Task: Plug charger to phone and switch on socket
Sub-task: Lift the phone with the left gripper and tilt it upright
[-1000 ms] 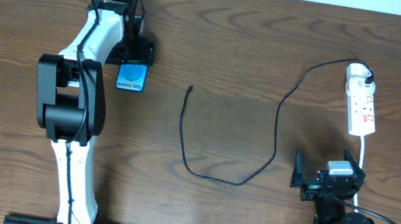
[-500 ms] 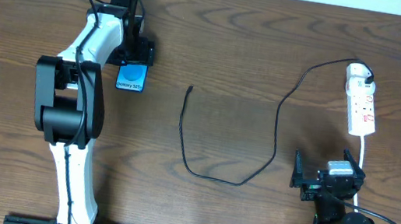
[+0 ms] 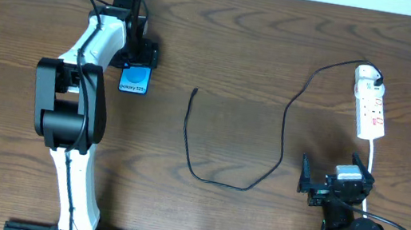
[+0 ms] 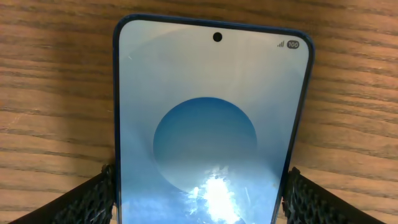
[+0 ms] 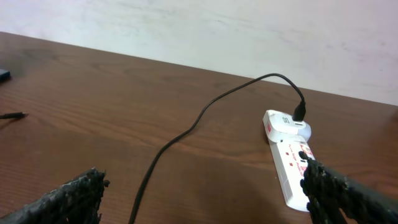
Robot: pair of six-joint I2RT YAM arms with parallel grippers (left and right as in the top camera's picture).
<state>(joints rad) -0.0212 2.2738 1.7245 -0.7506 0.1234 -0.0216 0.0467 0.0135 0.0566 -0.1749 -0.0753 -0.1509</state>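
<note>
The phone lies flat on the wooden table at the left, its blue screen up. My left gripper is at its far end. In the left wrist view the fingers press both long edges of the phone, so my left gripper is shut on it. The black charger cable loops across the middle; its free plug tip lies right of the phone. Its adapter sits in the white power strip. My right gripper is open and empty, below the strip.
In the right wrist view my right gripper hangs over bare wood, with the cable ahead and the power strip at the right. The strip's thick white cord runs down beside the right arm. A pale wall lies behind the table.
The left arm's elbow has shifted very slightly to the left. The phone, the cable and the right arm have not moved.
</note>
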